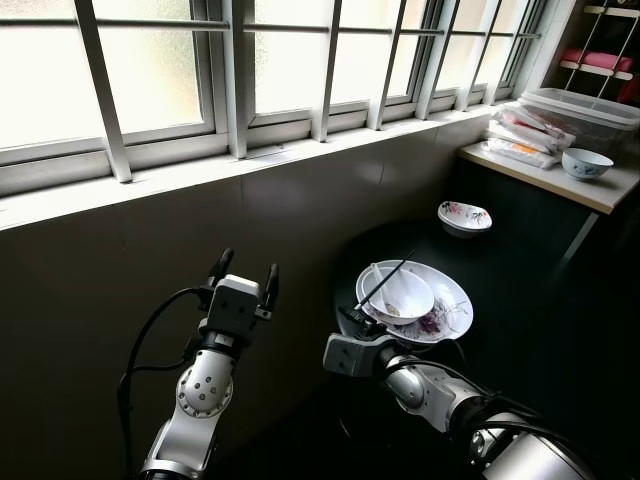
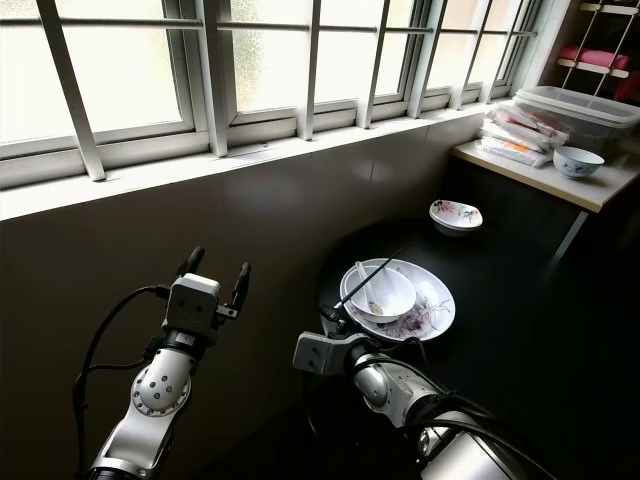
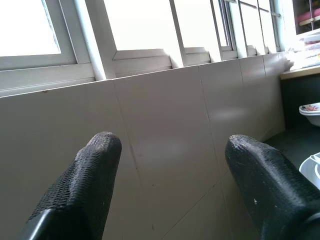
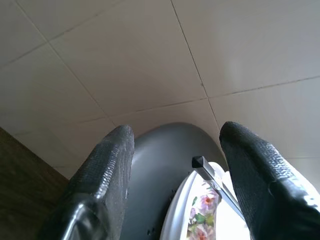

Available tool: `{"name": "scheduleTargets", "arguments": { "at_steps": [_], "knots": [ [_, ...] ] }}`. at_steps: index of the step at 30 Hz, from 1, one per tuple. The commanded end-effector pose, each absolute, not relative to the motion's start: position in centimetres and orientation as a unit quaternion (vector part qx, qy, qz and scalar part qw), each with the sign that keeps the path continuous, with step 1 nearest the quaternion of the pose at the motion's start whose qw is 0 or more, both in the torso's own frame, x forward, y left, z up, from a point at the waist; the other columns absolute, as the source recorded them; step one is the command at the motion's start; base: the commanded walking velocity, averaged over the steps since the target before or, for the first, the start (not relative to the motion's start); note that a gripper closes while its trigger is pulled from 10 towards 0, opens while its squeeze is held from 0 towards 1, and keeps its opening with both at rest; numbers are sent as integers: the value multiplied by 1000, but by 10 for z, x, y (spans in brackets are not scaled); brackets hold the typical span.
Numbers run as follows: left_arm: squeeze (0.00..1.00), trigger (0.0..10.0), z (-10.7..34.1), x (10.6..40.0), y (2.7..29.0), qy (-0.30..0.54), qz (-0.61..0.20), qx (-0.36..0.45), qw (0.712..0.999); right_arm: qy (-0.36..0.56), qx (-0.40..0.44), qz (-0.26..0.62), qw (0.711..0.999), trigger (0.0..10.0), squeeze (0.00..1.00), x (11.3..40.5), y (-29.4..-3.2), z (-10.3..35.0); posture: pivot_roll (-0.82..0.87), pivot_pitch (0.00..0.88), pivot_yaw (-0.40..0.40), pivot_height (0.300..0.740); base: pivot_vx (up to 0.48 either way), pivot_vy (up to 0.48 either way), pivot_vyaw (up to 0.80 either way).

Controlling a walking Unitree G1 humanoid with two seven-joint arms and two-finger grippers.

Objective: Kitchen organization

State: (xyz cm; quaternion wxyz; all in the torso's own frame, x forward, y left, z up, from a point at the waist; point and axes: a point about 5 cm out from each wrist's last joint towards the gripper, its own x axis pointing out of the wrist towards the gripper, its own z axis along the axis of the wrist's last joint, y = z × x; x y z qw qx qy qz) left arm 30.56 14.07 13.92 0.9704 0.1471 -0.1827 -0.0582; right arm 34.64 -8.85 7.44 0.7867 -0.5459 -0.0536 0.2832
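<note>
No writing, label, brand or number can be read anywhere in these views. The packets (image 1: 527,135) on the far bench (image 1: 600,190) carry printing, but it is too small and blurred to make out, and the plate (image 1: 443,318) and small bowls bear only painted flowers, no words

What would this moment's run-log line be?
left gripper: open, raised facing tiled wall | right gripper: open, at floral plate rim | white bowl: on plate, chopstick resting in it
</note>
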Motion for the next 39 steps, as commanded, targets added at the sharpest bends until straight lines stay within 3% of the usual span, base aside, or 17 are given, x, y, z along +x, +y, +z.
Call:
{"name": "scheduleTargets", "arguments": {
  "at_steps": [1,16,18,20,21,22,23,24,39],
  "knots": [
    [0,10000,139,305,138,-182,-62,149,970,-50,-561,273,780,10000,0,350,-92,77,173,0,-101,740,0,0,0],
    [0,10000,139,304,138,-182,-58,151,970,-55,-615,243,748,10000,0,357,-102,82,190,0,-111,740,0,0,0],
    [0,10000,139,303,138,-181,-58,152,970,-55,-624,233,744,8588,0,359,-104,83,194,0,-115,740,0,0,0],
    [0,10000,139,303,138,-181,-58,152,970,-55,-625,231,744,8588,0,359,-104,83,194,0,-115,740,0,0,0],
    [0,10000,138,303,138,-180,-58,152,970,-56,-626,229,743,5490,0,360,-104,84,196,0,-117,740,0,0,0],
    [0,10000,138,303,138,-180,-57,152,970,-57,-627,226,743,4706,0,360,-104,85,197,0,-118,740,0,0,0],
    [0,10000,138,303,138,-180,-57,152,970,-59,-628,223,744,3020,0,361,-104,86,197,0,-119,740,0,0,0],
    [0,10000,138,302,138,-179,-57,152,970,-60,-629,221,743,0,0,361,-105,86,197,0,-120,740,0,0,0],
    [0,10000,134,301,138,-174,-55,152,972,-62,-628,213,745,0,0,361,-104,86,197,0,-127,740,0,0,0]
  ]
}}
